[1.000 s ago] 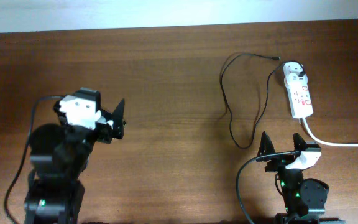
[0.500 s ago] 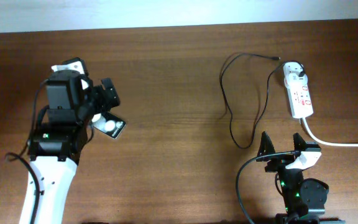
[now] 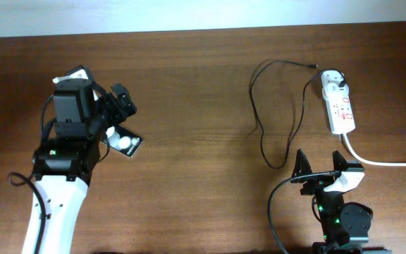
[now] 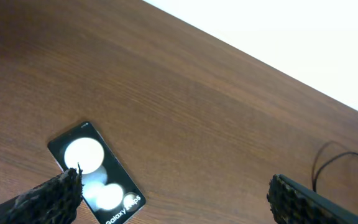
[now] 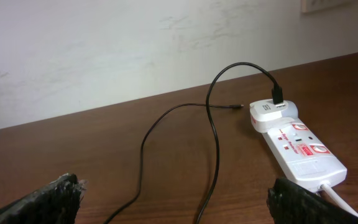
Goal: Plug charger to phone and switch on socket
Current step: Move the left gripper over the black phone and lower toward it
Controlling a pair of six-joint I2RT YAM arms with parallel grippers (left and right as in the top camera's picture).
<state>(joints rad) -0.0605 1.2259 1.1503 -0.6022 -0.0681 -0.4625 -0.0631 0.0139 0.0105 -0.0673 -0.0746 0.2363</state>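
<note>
The phone [image 3: 125, 144] lies flat on the table at the left, several white circles on its glossy face; the left wrist view [image 4: 98, 174] shows it beside my left finger. My left gripper [image 3: 118, 116] is open above the phone's far end, holding nothing. The charger cable [image 3: 259, 120] loops on the table at the right. Its white adapter [image 3: 333, 79] sits in the socket strip [image 3: 341, 111], and its connector tip [image 3: 314, 67] lies loose. My right gripper [image 3: 321, 169] is open and empty, near the front edge, facing the cable [image 5: 213, 137] and the strip [image 5: 300, 146].
A thick white cord [image 3: 386, 162] runs from the strip toward the right edge. The brown wooden table [image 3: 189, 85] ends at a white wall at the back. My right arm's black cable [image 3: 277, 204] hangs at the front.
My left arm has swung out toward the back left and uncovered the phone, then shifted slightly over it. The right arm, cable and strip have not moved.
</note>
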